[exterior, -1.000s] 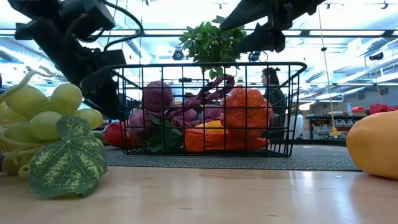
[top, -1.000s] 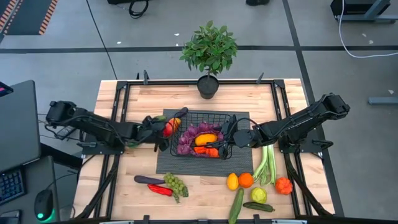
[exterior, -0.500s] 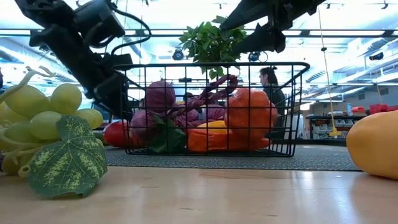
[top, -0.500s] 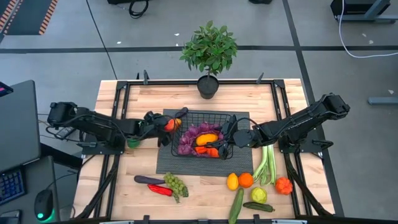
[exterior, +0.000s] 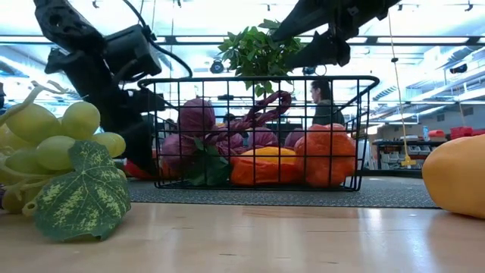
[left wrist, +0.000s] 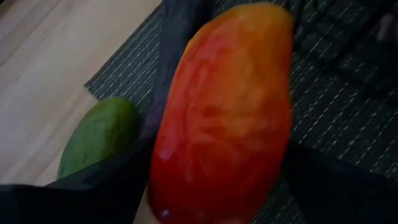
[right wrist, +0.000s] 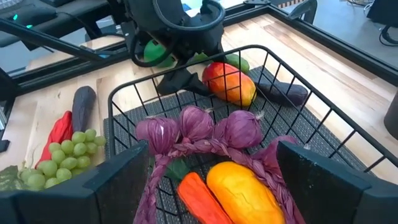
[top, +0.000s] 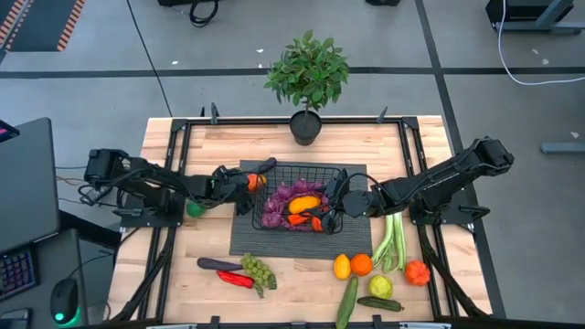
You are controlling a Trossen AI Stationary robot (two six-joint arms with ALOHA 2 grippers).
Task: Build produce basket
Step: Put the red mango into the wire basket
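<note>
The black wire basket (top: 292,170) stands on a dark ribbed mat (top: 239,239) and holds purple bulbs (right wrist: 199,127), a yellow piece (right wrist: 242,190) and orange pieces. A red-orange fruit (right wrist: 229,83) lies on the mat just outside the basket's far left corner. My left gripper (top: 247,185) is low over it, open, one finger on each side of the fruit (left wrist: 224,118). My right gripper (right wrist: 221,186) hangs open above the basket's right end with nothing between its fingers. My left gripper comes down slanting from the table's left, and its fingers (left wrist: 112,186) flank the red-orange fruit's long sides. Whether they touch the fruit I cannot tell. The fruit lies low on the mat beside the basket wall.
A dark eggplant (right wrist: 283,93) lies by the basket's far left corner, and a green ball (top: 194,208) sits left of the mat. Grapes (top: 259,271), a red pepper (top: 235,279), a lemon (top: 341,266), an orange (top: 361,264) and a leek (top: 393,239) lie near the front. A potted plant (top: 307,78) stands at the far edge.
My left gripper has come down and moved toward the basket, closing in over the red-orange fruit and covering more of it. Inside the basket, a round orange piece has tipped lower and toward the basket's right end.
</note>
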